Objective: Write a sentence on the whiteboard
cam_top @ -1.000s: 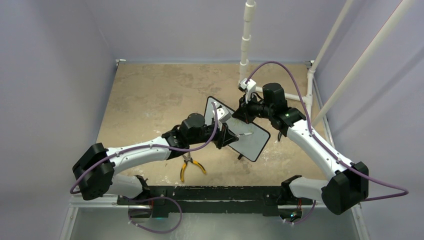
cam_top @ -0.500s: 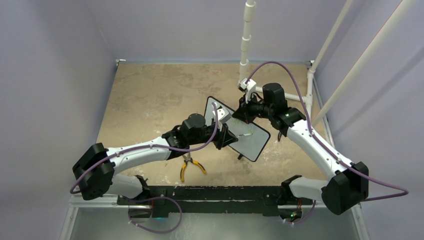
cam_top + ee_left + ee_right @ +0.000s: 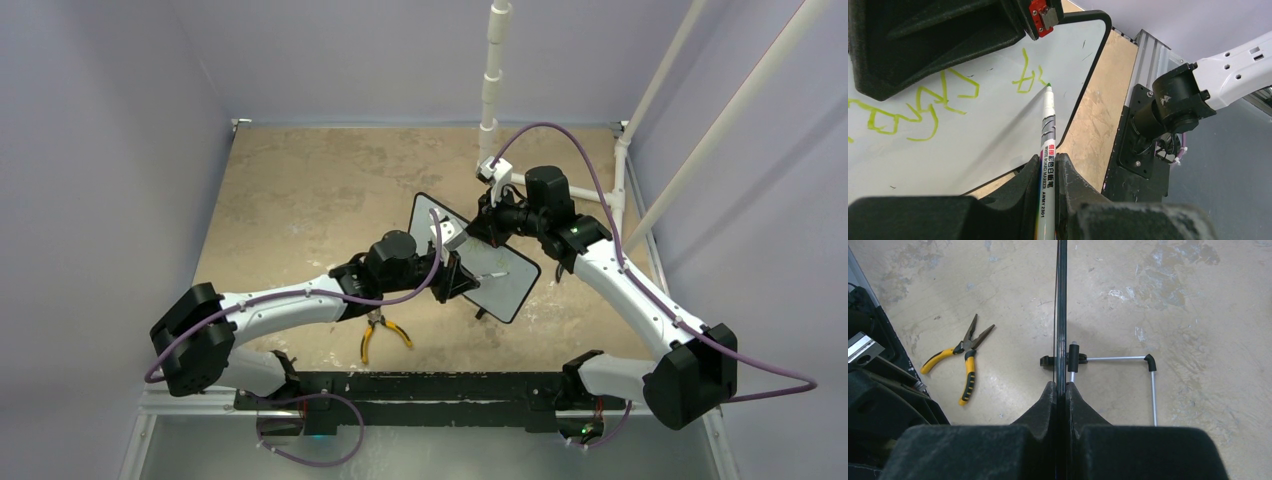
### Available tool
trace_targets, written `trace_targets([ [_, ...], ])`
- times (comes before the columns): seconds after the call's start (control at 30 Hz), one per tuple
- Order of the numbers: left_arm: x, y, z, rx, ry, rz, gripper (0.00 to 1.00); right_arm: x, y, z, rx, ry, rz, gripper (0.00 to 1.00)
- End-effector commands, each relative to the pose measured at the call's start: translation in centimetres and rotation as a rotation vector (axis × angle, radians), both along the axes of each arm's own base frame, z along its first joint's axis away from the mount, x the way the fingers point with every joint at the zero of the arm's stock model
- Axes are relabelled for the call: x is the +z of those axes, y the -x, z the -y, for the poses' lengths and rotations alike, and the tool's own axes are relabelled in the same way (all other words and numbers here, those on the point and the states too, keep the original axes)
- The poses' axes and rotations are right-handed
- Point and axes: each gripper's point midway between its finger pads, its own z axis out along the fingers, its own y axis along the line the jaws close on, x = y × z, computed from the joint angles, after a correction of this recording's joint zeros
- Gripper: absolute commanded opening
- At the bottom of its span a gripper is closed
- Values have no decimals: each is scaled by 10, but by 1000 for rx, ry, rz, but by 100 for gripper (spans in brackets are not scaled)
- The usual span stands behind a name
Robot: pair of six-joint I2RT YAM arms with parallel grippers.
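Note:
The whiteboard (image 3: 510, 290) stands tilted mid-table, black-framed. My right gripper (image 3: 489, 224) is shut on its upper edge; in the right wrist view the board is edge-on (image 3: 1061, 300) between the jaws (image 3: 1061, 388). My left gripper (image 3: 462, 279) is shut on a white whiteboard marker (image 3: 1047, 131), its green tip touching the board face (image 3: 993, 130) near the right edge. The sentence (image 3: 923, 107) is green scrawl left of the tip, with a newer mark (image 3: 1025, 75) just beside it. The left part of the writing is hidden by the gripper body.
Yellow-handled pliers (image 3: 384, 335) lie on the table under my left forearm, also in the right wrist view (image 3: 966, 358). The board's wire stand (image 3: 1128, 358) rests on the table behind it. White pipes (image 3: 492, 75) stand at the back right.
My left arm has shifted only very slightly, keeping the marker tip near the board's right end. The right arm and the board have not moved.

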Motion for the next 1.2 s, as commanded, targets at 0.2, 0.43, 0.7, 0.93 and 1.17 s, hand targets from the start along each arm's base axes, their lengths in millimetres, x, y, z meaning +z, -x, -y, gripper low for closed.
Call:
trace_targets([
  [0.2,36,-11,9,42,102,57,0,8,7,-5,29,-25,14,0],
  [0.43,40,-13,4,68,112,67,0,6,6,-5,29,-23,9,0],
  [0.7,45,-14,2,85,132,68,0,6,6,-5,29,-23,9,0],
  [0.93,44,-14,0,91,136,63,0,6,7,-5,30,-22,7,0],
  [1.17,33,-12,-6,105,104,46,0,6,7,-5,30,-23,9,0],
])
